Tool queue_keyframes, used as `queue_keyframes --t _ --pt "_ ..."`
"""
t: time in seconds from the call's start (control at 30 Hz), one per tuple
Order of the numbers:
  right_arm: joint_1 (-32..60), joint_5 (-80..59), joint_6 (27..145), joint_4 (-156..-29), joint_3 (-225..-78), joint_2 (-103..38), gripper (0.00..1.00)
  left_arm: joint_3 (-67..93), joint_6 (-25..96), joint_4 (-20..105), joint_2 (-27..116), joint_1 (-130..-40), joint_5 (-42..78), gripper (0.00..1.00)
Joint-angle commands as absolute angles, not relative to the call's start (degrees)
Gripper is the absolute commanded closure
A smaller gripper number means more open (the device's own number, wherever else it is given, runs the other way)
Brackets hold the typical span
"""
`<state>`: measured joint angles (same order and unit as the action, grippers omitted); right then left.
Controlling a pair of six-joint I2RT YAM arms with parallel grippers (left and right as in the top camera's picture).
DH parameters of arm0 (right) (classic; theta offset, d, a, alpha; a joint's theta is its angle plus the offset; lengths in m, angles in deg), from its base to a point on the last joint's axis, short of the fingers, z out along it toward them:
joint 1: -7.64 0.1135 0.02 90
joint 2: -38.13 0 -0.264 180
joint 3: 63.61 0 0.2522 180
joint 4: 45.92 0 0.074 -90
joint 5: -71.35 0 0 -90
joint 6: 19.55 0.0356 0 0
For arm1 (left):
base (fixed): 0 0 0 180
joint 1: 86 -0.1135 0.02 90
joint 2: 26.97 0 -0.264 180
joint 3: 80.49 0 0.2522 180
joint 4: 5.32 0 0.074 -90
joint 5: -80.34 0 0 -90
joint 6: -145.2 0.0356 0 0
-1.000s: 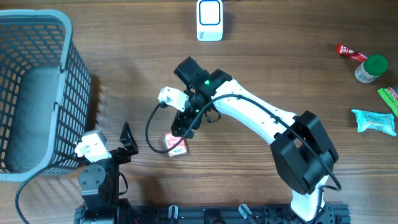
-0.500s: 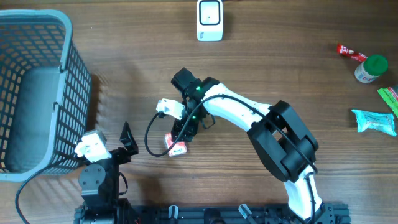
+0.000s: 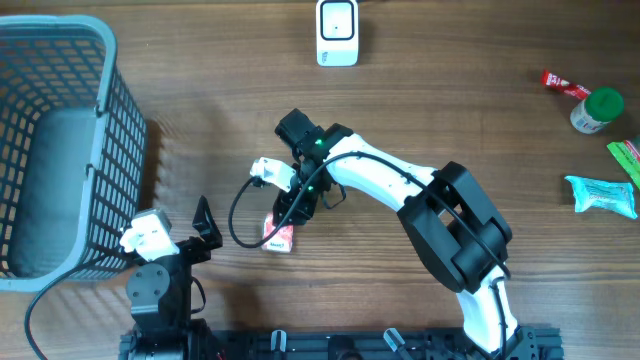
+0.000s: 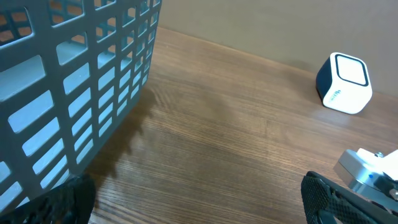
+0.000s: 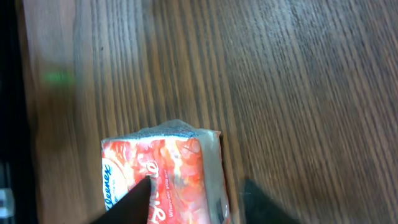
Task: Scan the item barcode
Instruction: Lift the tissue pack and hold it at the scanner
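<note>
The item is a red and white Kleenex tissue pack lying on the wooden table in front of the middle; the right wrist view shows its printed face. No barcode shows on it. My right gripper reaches down over it. In the wrist view its jaws straddle the pack, narrowed: one finger lies across the pack's face, and a strip of wood shows between the other and the pack's edge. The white scanner stands at the far edge, also in the left wrist view. My left gripper rests wide open near the front left, holding nothing.
A grey mesh basket fills the left side, close beside the left gripper. At the far right lie a red packet, a green-capped bottle, a green item and a teal packet.
The right arm came down and slightly left onto the tissue pack, and its jaws narrowed around it. The pack shifted a little to the left. The left arm stayed still.
</note>
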<state>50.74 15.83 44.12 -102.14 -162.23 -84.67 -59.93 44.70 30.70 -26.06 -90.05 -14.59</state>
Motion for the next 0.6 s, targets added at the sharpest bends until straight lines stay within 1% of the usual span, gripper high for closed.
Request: queue_keyframes --t 0.0,0.03,0.07,0.1,0.13,0.17,0.23,0.33,0.43,0.47,0.5,0.57 --pt "51.4 16.8 46.7 -102.6 -162.0 -86.6 0.65 -60.1 45.8 30.5 -26.3 -90.3 -15.5 0.0" --pt "51.5 16.8 47.6 -103.0 -162.0 -87.1 0.65 -60.1 45.8 30.5 -26.3 -90.3 -15.5 0.0" --pt "51.6 16.8 48.7 -103.0 -162.0 -87.3 0.71 -60.1 45.8 30.5 -26.3 -90.3 -15.5 0.0" --pt "51.6 16.8 49.6 -102.8 -162.0 -87.3 0.78 -60.1 45.8 30.5 -26.3 -90.3 -15.5 0.0" --pt "51.5 16.8 52.4 -101.8 -162.0 -87.3 0.94 -60.1 45.8 30.5 -26.3 -90.3 -15.5 0.0" --pt "51.3 16.8 55.4 -100.8 -162.0 -87.2 0.95 -60.1 45.8 30.5 -26.3 -90.3 -15.5 0.0" --pt "50.7 16.7 61.8 -99.5 -162.8 -87.2 0.95 -60.1 45.8 30.5 -26.3 -90.3 -15.5 0.0" --pt "47.4 16.8 73.3 -100.1 -166.1 -86.0 0.96 -60.1 45.8 30.5 -26.3 -90.3 -15.5 0.0" --pt "40.8 16.8 86.5 -102.3 -167.4 -82.8 0.95 -60.1 45.8 30.5 -26.3 -90.3 -15.5 0.0" --pt "36.7 16.7 93.0 -105.3 -167.4 -81.6 0.95 -60.1 45.8 30.5 -26.3 -90.3 -15.5 0.0" --pt "34.5 16.5 96.4 -107.1 -167.4 -81.5 0.95 -60.1 45.8 30.5 -26.3 -90.3 -15.5 0.0" --pt "29.5 9.0 110.9 -112.5 -166.7 -81.5 0.95 -60.1 45.8 30.5 -26.3 -90.3 -15.5 0.0"
